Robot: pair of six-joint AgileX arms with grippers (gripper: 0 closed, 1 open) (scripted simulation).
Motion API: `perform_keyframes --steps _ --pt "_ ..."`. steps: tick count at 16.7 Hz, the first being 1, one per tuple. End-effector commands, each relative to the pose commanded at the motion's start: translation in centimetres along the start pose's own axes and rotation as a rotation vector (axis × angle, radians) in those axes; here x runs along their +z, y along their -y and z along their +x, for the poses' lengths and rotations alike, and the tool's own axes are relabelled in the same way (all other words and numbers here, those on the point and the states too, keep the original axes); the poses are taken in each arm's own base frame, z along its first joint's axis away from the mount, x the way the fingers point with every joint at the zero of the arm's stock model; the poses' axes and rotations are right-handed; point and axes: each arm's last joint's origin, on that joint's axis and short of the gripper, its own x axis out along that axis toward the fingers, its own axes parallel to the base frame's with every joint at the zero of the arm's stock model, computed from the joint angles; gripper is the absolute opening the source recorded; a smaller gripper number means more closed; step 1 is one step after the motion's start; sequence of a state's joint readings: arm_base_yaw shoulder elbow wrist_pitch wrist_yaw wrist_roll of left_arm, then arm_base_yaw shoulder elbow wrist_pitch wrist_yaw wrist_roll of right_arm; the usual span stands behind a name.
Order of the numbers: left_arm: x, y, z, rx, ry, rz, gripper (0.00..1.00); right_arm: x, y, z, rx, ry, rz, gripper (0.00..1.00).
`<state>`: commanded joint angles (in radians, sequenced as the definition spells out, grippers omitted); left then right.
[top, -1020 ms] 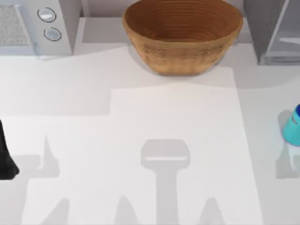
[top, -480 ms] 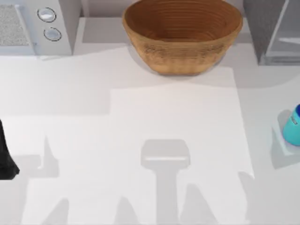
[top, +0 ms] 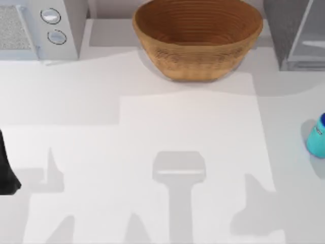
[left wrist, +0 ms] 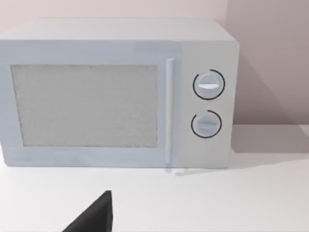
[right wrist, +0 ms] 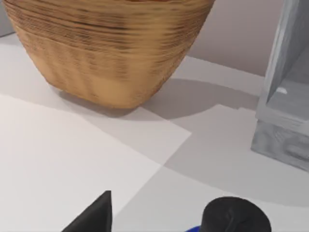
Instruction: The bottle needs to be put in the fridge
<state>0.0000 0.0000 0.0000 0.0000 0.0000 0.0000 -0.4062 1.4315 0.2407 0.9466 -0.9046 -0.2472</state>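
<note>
The bottle point(top: 318, 140), teal with a dark blue cap, stood on the white table point(top: 152, 127) at the 3 o'clock edge of the top view, partly cut off by the frame and apart from every other item. The fridge point(top: 297, 33), a grey cabinet with a speckled side wall and a pale interior, occupied the 1 o'clock corner, well apart from the bottle. A wicker basket point(top: 198, 38) sat at 12 o'clock, between the fridge and a light grey microwave point(top: 40, 28) with two round knobs at 11 o'clock.

A dark part of the left arm point(top: 6, 168) was at the 9 o'clock edge of the table. In the left wrist view the microwave point(left wrist: 116, 92) faced the camera, door closed, and one dark finger point(left wrist: 94, 217) was visible; whether the left jaws were released or clenched could not be told.

In the right wrist view the basket point(right wrist: 106, 48) and the fridge point(right wrist: 285, 96) lay ahead, with a dark finger point(right wrist: 91, 217) and a sliver of blue cap point(right wrist: 193, 229) at the lower edge. The state of the right jaws could not be told.
</note>
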Motion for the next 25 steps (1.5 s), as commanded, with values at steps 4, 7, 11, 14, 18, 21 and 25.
perform_keyframes --steps 4,7,11,14,18,21,25 --pt "0.0 0.0 0.0 0.000 0.000 0.000 1.00 -4.7 2.6 0.4 0.131 0.016 0.021 1.00" --pt "0.0 0.0 0.0 0.000 0.000 0.000 1.00 -7.7 3.4 0.2 0.203 0.043 0.029 1.00" --pt "0.0 0.0 0.0 0.000 0.000 0.000 1.00 -9.4 3.8 -0.1 0.245 0.067 0.027 1.00" --pt "0.0 0.0 0.0 0.000 0.000 0.000 1.00 -9.5 3.8 -0.1 0.246 0.068 0.027 1.00" --pt "0.0 0.0 0.0 0.000 0.000 0.000 1.00 -9.4 3.7 0.3 0.248 0.065 0.028 1.00" --pt "0.0 0.0 0.0 0.000 0.000 0.000 1.00 -9.2 3.6 1.9 0.246 0.064 0.025 1.00" --pt "0.0 0.0 0.0 0.000 0.000 0.000 1.00 -9.1 2.8 4.8 0.247 0.066 0.025 1.00"
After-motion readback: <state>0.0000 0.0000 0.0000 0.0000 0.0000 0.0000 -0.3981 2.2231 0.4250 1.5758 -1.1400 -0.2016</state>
